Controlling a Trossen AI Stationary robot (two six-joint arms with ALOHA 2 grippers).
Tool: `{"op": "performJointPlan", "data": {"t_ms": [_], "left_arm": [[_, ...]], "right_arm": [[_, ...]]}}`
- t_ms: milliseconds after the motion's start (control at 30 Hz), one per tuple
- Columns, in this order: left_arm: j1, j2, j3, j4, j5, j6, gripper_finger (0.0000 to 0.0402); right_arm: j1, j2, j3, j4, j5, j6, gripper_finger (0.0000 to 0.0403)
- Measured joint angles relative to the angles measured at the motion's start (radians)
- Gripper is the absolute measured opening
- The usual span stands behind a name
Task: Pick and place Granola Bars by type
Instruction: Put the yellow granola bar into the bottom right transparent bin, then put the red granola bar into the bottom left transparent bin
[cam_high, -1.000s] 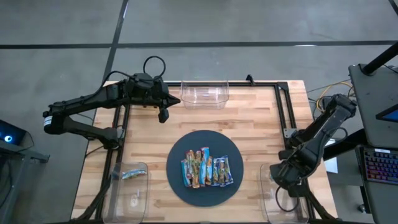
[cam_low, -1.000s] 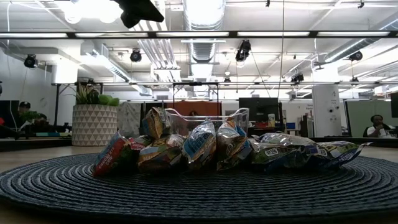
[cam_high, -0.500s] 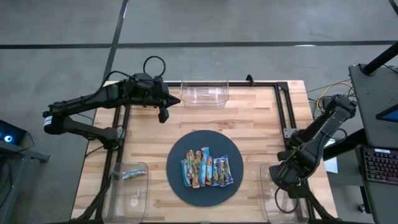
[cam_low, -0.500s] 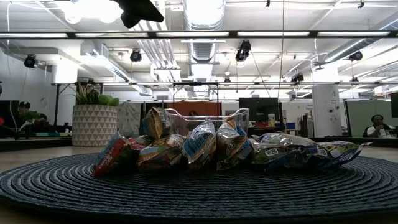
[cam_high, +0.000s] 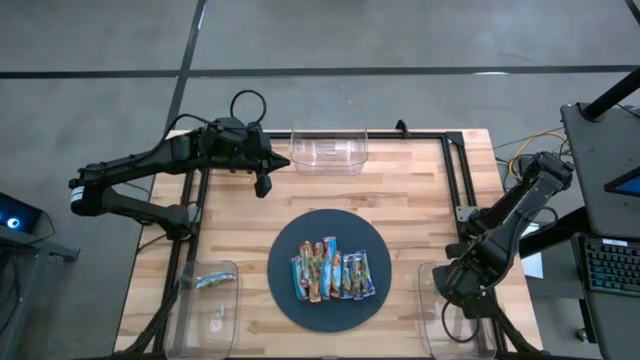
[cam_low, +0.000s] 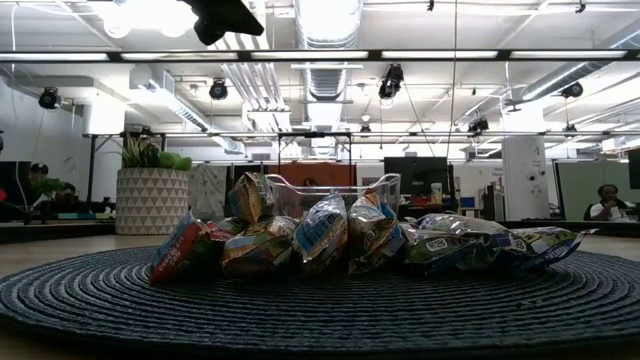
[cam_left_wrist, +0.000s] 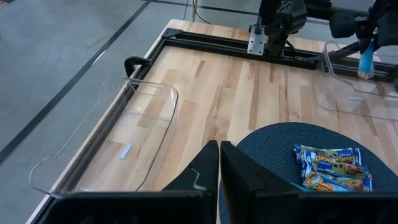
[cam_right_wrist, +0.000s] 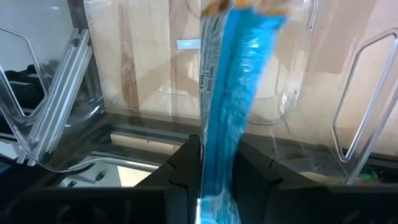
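Sorting was barely begun: the right pincer (cam_right_wrist: 214, 163) gripped a blue bar (cam_right_wrist: 231, 93) above the right bin (cam_high: 432, 300), one bar (cam_high: 210, 281) lay in the left bin (cam_high: 190, 310), the rest (cam_high: 333, 270) remained on the mat (cam_high: 285, 290), the left pincer (cam_left_wrist: 219, 163) closed, empty.

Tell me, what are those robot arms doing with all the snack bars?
They are sorting granola bars into clear bins. The right gripper hangs over the clear bin at the table's near right corner, with a blue bar between its fingers. The left gripper waits, shut, by the far bin. More bars lie on the round mat.
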Motion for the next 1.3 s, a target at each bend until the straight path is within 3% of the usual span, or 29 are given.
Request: {"op": "performJointPlan", "data": {"t_ms": [967,1300], "left_arm": [[0.0,0.0,0.0,0.0,0.0,0.0,0.0],[0.0,0.0,0.0,0.0,0.0,0.0,0.0]], "right_arm": [[-0.003,0.0,0.0,0.035,0.036,-0.013,0.0077],[-0.044,0.0,0.022,0.105,0.083,-0.043,0.0013]]}}
